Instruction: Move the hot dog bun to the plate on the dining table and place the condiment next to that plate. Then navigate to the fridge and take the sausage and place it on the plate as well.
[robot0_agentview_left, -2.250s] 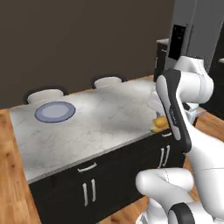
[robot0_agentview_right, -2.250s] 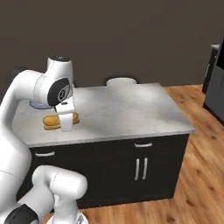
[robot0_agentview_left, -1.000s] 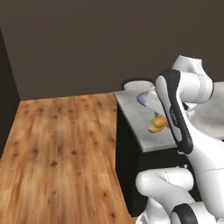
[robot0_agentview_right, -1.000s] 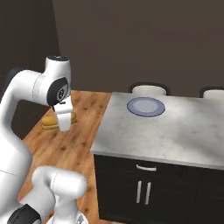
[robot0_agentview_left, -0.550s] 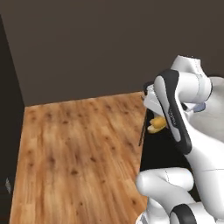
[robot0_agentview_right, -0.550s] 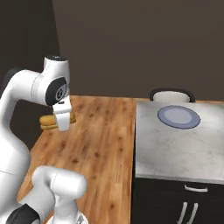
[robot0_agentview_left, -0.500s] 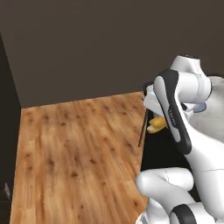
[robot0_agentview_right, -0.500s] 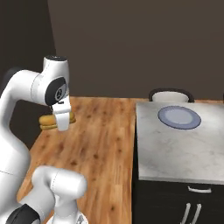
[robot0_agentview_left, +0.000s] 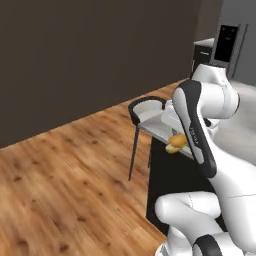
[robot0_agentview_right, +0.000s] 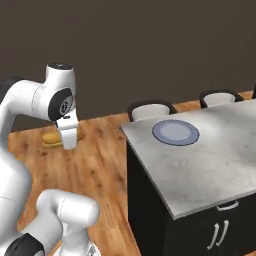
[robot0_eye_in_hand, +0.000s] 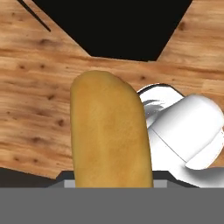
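The hot dog bun (robot0_eye_in_hand: 109, 131) is carried in the hand (robot0_agentview_right: 67, 136), which is clamped on it; the bun hangs in the air over the wooden floor (robot0_agentview_left: 65, 175), beside the end of the counter (robot0_agentview_right: 210, 160) and not above its marble top. In the right base view the bun (robot0_agentview_right: 53, 138) sticks out to the side of the hand, and in the left base view a yellow piece of it (robot0_agentview_left: 176, 143) shows under the forearm.

The bun looks soft and light, so it will probably give under pressure and can be squashed or torn if the squeeze is strong. It is smooth and rounded, so it may also turn between the fingers. The middle of its length, across the narrow width, seems the best place to hold it.

The plate (robot0_agentview_right: 175, 132) lies flat on the counter near the two chairs (robot0_agentview_right: 149, 110), and nothing is on it. The bun is well apart from it.
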